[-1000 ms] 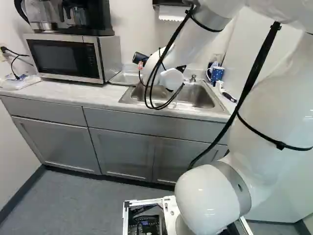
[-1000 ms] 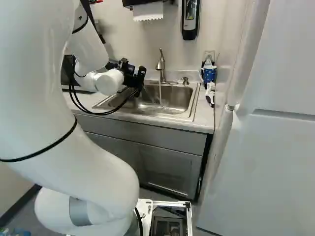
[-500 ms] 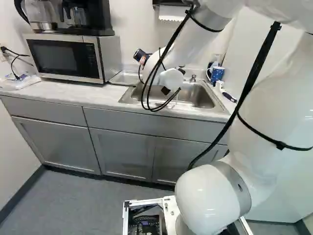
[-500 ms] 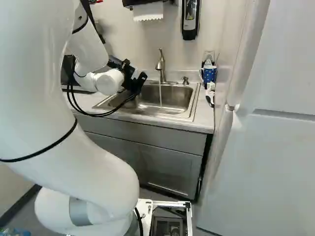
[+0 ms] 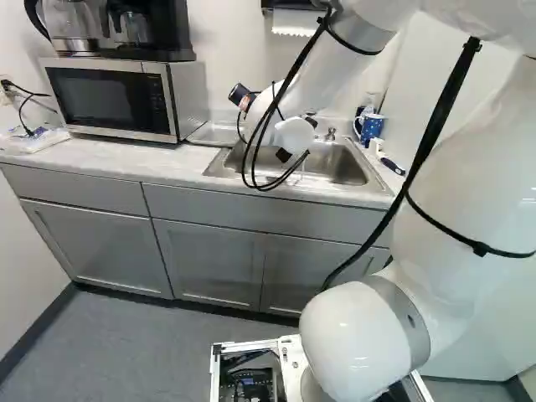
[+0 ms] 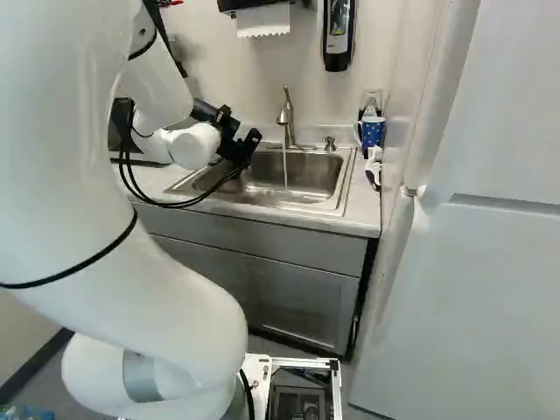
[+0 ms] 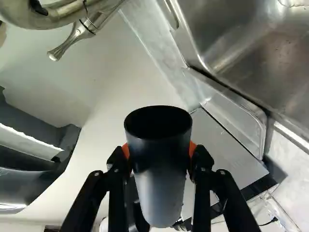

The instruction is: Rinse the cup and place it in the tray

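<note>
The black two-fingered gripper (image 7: 159,157) pinches the dark, smooth-sided cup (image 7: 158,203) by its orange pads (image 7: 193,148), in mid-air. Wet walls could slip — tap water (image 6: 285,168) is running — and a wide swing towards the clear plastic tray (image 7: 234,123) could clip the silvery, boxy microwave (image 5: 170,105) (close beside it).

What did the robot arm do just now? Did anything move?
The wrist turned a little, so the gripper tilted, its end dipping slightly in the right base view. The dark cup turned with it, held between the fingers. Nothing was let go. The base, the running tap and the blue mug stayed as they were.
</note>
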Tool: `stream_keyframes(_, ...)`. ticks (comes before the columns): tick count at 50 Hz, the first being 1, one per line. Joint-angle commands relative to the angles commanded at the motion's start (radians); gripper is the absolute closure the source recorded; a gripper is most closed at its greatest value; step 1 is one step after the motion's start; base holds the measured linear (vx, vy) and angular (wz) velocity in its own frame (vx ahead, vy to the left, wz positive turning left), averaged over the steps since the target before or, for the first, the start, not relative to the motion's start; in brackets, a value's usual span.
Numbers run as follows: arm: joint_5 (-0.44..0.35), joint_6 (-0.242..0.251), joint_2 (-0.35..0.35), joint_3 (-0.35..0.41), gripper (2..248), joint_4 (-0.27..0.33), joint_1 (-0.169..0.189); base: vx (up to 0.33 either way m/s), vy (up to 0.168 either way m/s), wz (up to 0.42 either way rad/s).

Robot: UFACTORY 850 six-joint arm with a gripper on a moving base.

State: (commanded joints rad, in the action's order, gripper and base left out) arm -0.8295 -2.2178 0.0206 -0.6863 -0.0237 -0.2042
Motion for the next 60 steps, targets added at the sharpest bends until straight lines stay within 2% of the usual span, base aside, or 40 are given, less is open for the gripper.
stream_keyframes(27,0.000,0.011,0.000,0.000,125,0.000,0.000,0.000,0.000,0.000)
stream_keyframes(36,0.000,0.087,0.000,0.000,125,0.000,0.000,0.000,0.000,0.000)
stream_keyframes(60,0.000,0.337,0.000,0.000,125,0.000,0.000,0.000,0.000,0.000)
